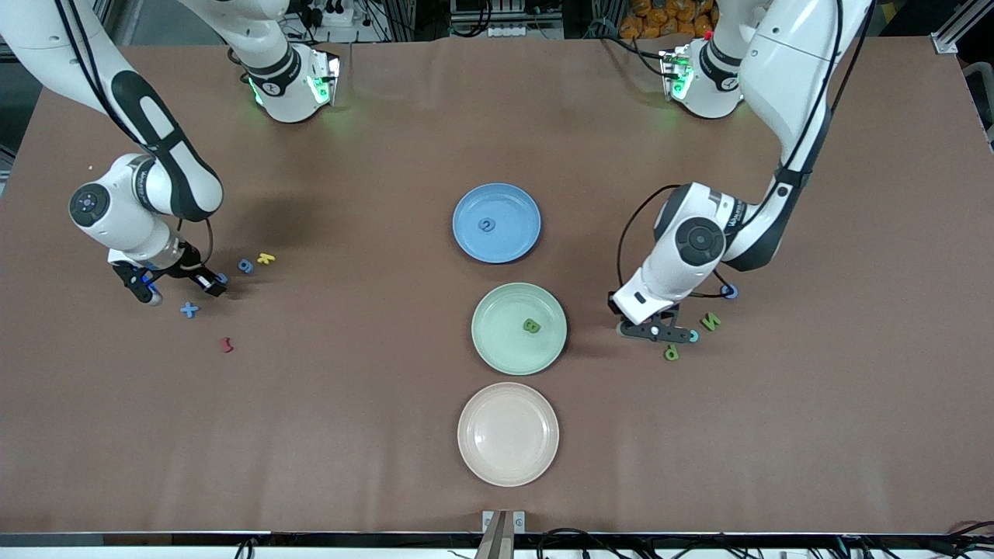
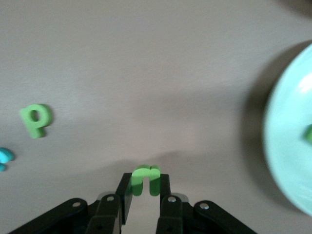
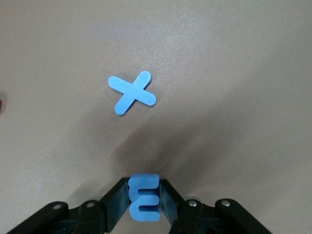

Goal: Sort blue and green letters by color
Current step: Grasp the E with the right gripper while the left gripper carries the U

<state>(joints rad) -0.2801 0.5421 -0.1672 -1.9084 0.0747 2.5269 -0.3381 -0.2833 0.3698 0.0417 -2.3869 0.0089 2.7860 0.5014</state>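
Note:
My left gripper (image 2: pixel 145 187) is shut on a green letter (image 2: pixel 145 179), low over the table beside the green plate (image 1: pixel 505 349). That plate holds a green letter (image 1: pixel 531 326). A green P (image 1: pixel 672 352) and a green N (image 1: pixel 710 321) lie on the table by my left gripper (image 1: pixel 657 332). At the right arm's end, my right gripper (image 3: pixel 144 204) is shut on a blue M (image 3: pixel 144 196). A blue X (image 1: pixel 189 310) lies just nearer the front camera than my right gripper (image 1: pixel 177 286). The blue plate (image 1: pixel 514 203) holds one blue letter (image 1: pixel 486 225).
A pale pink plate (image 1: pixel 508 434) sits nearest the front camera, in line with the other two plates. A blue letter (image 1: pixel 245 266), a yellow letter (image 1: pixel 266 258) and a dark red letter (image 1: pixel 227 344) lie near the right gripper. A blue letter (image 1: pixel 728 292) and a teal letter (image 1: pixel 693 336) lie near the left gripper.

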